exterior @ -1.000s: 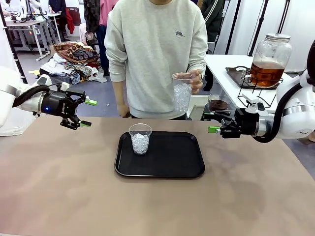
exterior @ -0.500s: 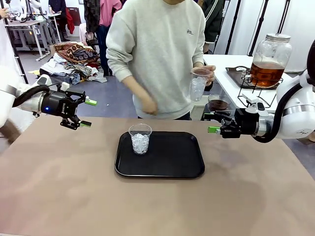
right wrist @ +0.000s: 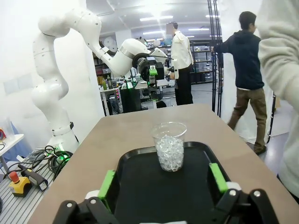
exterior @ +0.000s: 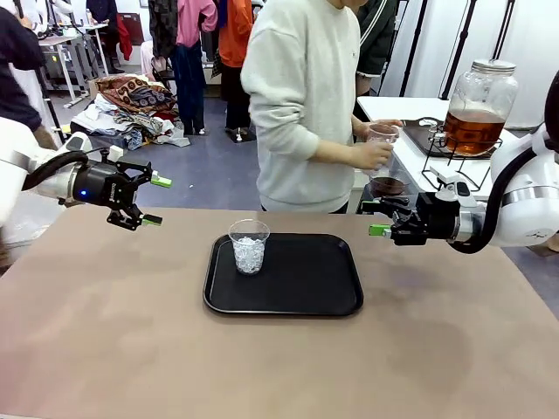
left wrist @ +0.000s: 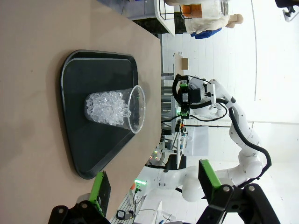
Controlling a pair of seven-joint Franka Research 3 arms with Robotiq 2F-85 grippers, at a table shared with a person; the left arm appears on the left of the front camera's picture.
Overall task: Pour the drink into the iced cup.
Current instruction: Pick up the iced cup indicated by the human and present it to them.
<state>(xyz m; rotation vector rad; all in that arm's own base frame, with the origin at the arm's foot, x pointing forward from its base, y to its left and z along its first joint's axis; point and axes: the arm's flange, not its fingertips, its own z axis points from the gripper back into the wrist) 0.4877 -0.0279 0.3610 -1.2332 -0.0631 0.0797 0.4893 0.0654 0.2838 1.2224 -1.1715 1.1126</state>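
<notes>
Drink (exterior: 472,131): amber liquid filling the lower part of a big glass jar (exterior: 479,87) with a metal lid. The jar sits on a wire stand (exterior: 454,166) on the white side table (exterior: 393,109), far right, well apart from both arms.

Cup of ice (exterior: 249,247) (left wrist: 114,108) (right wrist: 169,147): upright at the left part of the black tray (exterior: 306,297) (left wrist: 93,154) (right wrist: 140,186). Same spot as a second ago.

Change: the person, who faced the brown table a second ago with a second cup (exterior: 381,144) at chest height, has now turned side-on toward the side table. The person's hand (exterior: 376,157) holds that cup, with ice in it, nearer the jar, just above a small dark-filled bowl (exterior: 388,185).

Left claw (exterior: 157,201) (left wrist: 152,177): wide, empty, hovering over the table's left edge, unmoved.

Right claw (exterior: 374,218) (right wrist: 162,179): wide, empty, hovering right of the tray and pointing at it, unmoved.
</notes>
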